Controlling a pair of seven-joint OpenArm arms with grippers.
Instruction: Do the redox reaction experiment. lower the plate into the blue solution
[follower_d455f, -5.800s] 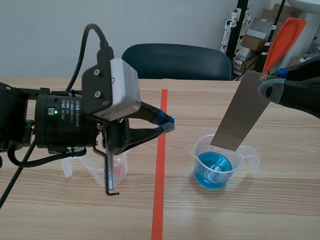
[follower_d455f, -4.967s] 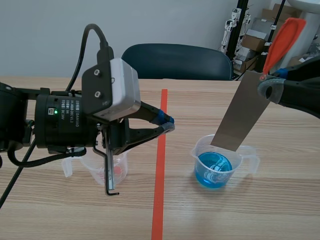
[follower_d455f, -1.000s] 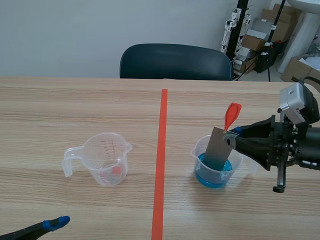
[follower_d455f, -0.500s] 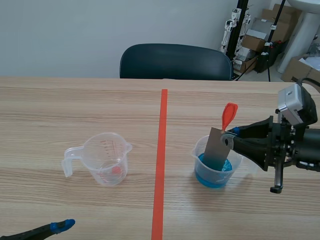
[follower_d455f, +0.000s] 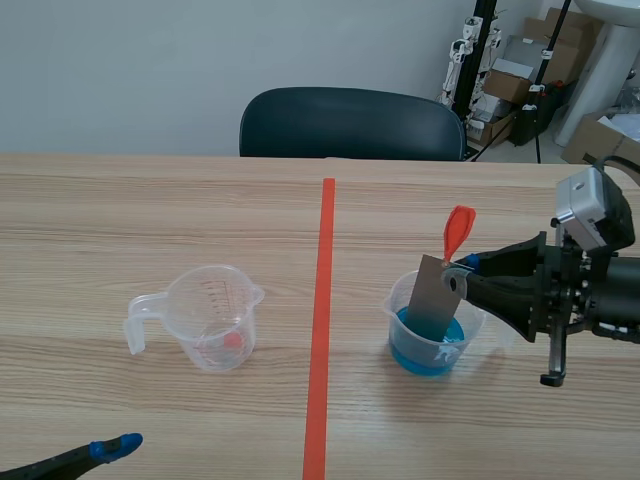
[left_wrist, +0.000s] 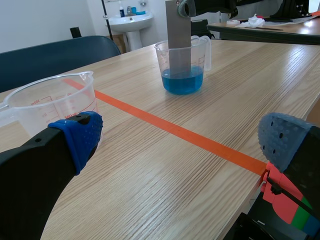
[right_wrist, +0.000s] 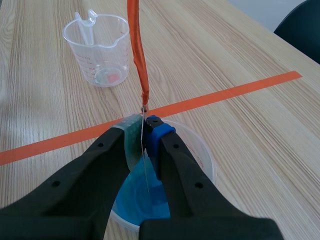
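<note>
Scene view: the cup (follower_d455f: 430, 338) of blue solution (follower_d455f: 428, 350) stood on the right half of the desk (follower_d455f: 150, 210), just right of the tape line (follower_d455f: 322, 330) and nearer the robot's edge than the far one. The plate (follower_d455f: 437, 295) stood in it, long axis close to upright, top leaning slightly toward the right edge, lower end in the liquid. The right gripper (follower_d455f: 462, 275) came in level from the right edge and was clamped on the plate's upper corner, below the orange strip (follower_d455f: 458, 230). The empty measuring cup (follower_d455f: 215, 320) sat left of the tape.

Left wrist view: the left gripper (left_wrist: 182, 142) was spread wide, holding nothing, low at the near edge. Plate (left_wrist: 178, 45) and cup (left_wrist: 182, 67) were well ahead, past the tape; the empty measuring cup (left_wrist: 50, 105) was just beside one finger.

Right wrist view: the plate (right_wrist: 146, 175) showed edge-on, pinched between the pads (right_wrist: 131, 140), with blue solution (right_wrist: 135, 195) directly beneath.

Judgement: the right arm is the nearer; any further descent should run straight down the plate's long axis.
</note>
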